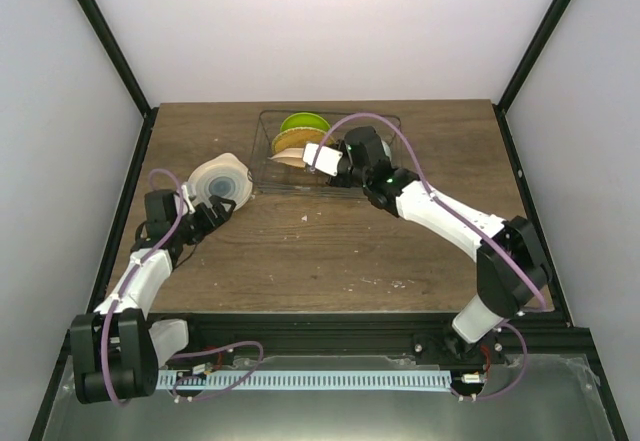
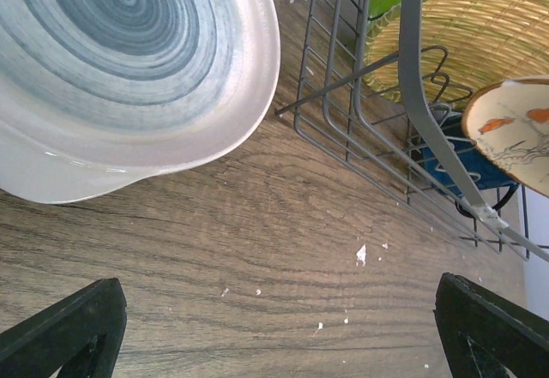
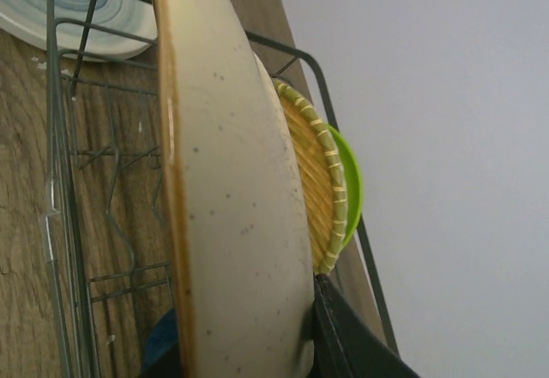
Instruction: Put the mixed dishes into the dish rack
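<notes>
The dish rack (image 1: pixel 372 183) is a grey wire frame (image 2: pixel 347 95) at the table's back middle. The lime-green plate (image 1: pixel 303 122) and the tan woven plate (image 1: pixel 287 141) stand upright in it. My right gripper (image 1: pixel 322 158) is shut on the rim of the beige plate (image 3: pixel 232 189), holding it on edge in the rack (image 3: pixel 64 138) beside the tan plate (image 3: pixel 319 181). The dark blue mug (image 2: pixel 446 171) lies low in the rack. The pale bowl (image 1: pixel 218 181) with a blue-grey spiral (image 2: pixel 120 61) lies left of the rack. My left gripper (image 1: pixel 205 216) is open and empty just near it.
The bowl lies close to the rack's left wall. Small white crumbs (image 2: pixel 361 255) dot the brown wood table (image 1: pixel 330 251). Black frame posts and white walls enclose the table's back and sides.
</notes>
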`<control>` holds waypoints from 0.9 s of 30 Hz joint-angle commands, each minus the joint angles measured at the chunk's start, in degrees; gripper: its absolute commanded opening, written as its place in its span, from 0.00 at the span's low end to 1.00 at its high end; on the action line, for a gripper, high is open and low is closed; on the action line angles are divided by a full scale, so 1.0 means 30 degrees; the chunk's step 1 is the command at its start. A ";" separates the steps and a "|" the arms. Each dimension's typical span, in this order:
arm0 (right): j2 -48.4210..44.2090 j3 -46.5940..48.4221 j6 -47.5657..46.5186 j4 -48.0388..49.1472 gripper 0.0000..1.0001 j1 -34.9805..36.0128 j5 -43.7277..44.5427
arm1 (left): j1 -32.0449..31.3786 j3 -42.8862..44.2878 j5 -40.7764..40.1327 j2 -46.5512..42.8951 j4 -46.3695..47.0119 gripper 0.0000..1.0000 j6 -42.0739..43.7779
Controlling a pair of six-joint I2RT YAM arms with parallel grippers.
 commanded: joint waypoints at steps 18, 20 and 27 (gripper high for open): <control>0.3000 0.3549 0.0030 -0.0207 0.01 -0.0315 -0.1640 | 0.0073 -0.0105 0.0585 0.0800 0.1051 1.00 0.0044; 0.2882 0.3407 0.0126 0.0286 0.01 -0.0328 -0.1236 | 0.0073 -0.0101 0.0575 0.0838 0.1052 1.00 0.0055; 0.1876 0.3292 0.0127 0.0304 0.01 -0.0465 -0.0847 | 0.0083 0.0109 0.0651 0.0934 0.1023 1.00 0.0073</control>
